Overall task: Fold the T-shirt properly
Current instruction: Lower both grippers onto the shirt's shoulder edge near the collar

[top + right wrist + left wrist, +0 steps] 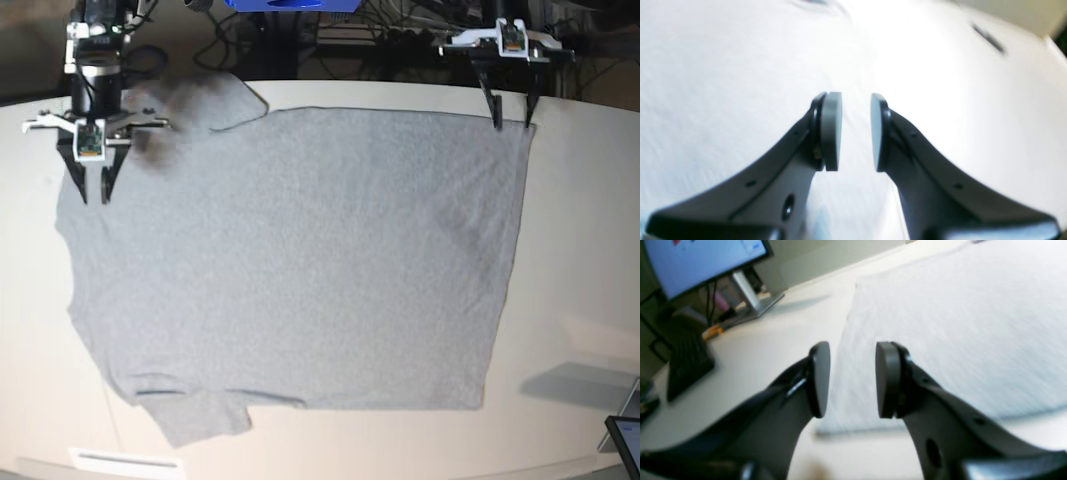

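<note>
The T-shirt [300, 260] lies spread flat, plain side up, across the desk [580, 290] — one sleeve near the front edge, the other at the back left. The left gripper [511, 123] hangs over its back right corner; the right gripper [92, 194] over its left edge, fingers [78, 180] slightly parted.

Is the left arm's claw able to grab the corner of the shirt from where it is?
Not yet: the left gripper hangs open high over the T-shirt corner, with nothing between them.

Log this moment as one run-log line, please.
T-shirt: spread flat, plain side up | left claw: open, over far hem corner | right claw: open, over shoulder edge | fold: not started
</note>
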Robot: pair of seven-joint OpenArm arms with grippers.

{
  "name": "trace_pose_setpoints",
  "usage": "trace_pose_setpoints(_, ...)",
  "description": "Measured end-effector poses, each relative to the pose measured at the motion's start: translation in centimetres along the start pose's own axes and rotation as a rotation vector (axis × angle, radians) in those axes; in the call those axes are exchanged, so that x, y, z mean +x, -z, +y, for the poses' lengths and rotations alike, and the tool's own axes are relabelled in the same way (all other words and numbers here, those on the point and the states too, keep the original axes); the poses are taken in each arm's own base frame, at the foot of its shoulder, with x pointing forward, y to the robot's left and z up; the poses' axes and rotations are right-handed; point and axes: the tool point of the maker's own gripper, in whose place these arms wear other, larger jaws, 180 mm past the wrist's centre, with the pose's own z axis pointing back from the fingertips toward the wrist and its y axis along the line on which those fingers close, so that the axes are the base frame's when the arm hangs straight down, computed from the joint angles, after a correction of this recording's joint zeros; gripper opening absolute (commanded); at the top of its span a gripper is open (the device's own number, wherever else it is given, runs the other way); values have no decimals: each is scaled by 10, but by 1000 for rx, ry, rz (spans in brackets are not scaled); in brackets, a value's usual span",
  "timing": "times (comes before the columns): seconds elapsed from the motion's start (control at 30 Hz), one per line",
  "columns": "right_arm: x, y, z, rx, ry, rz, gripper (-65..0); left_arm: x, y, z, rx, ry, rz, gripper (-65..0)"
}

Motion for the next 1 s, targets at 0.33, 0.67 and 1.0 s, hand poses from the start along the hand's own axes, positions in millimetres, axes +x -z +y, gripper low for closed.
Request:
trace_pose_setpoints(0.33,20,2,54,88,-113,-31,-334,13,37,-4,-129,52,-42,-62)
trace_pose_setpoints(0.67,14,-2,53,94,-148,-17,-461,5,25,-15,-76,-14,8,-309)
trace_pose_setpoints(1.0,16,-1,53,90,-145,-20,-650,4,19,-6,-21,-12,28,-650)
